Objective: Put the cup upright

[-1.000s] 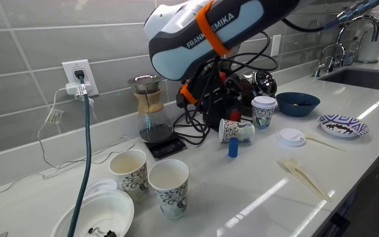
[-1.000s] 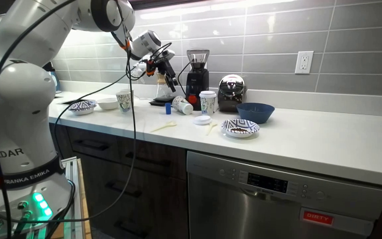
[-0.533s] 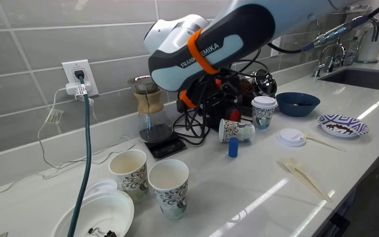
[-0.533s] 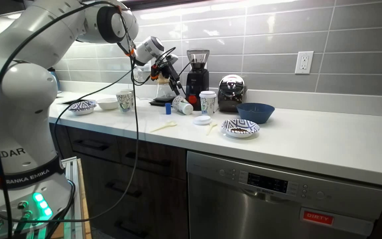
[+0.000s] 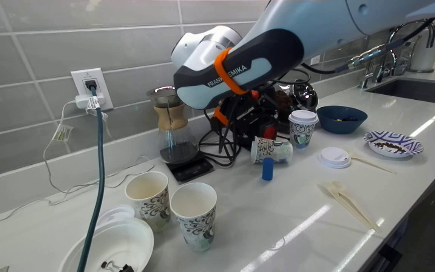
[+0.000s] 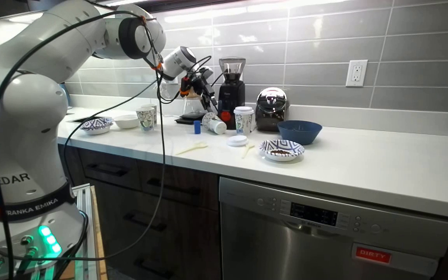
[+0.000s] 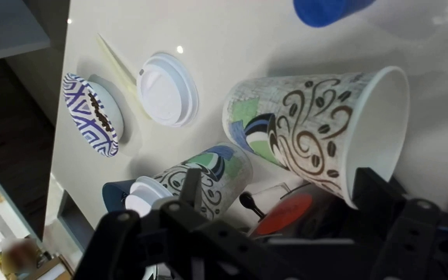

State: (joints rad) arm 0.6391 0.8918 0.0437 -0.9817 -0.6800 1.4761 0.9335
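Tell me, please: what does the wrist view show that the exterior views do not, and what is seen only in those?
Only the wrist view: a clear look into the lying cup.
Only the exterior views: the glass carafe and two standing cups without lids.
Shared: that cup's outside, the lidded cup, the loose white lid and the blue cylinder.

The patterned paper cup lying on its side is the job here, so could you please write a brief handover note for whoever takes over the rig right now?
Gripper: open, holding nothing, close to the patterned paper cup; whether it touches the cup can't be told.
Where the cup is: on its side on the white countertop, near the coffee grinder, its base by the lidded paper cup; a blue cylinder stands beside it.
Done: gripper positioned at the cup; no grasp yet.
Left: grip the cup, turn it upright, set it down, release.
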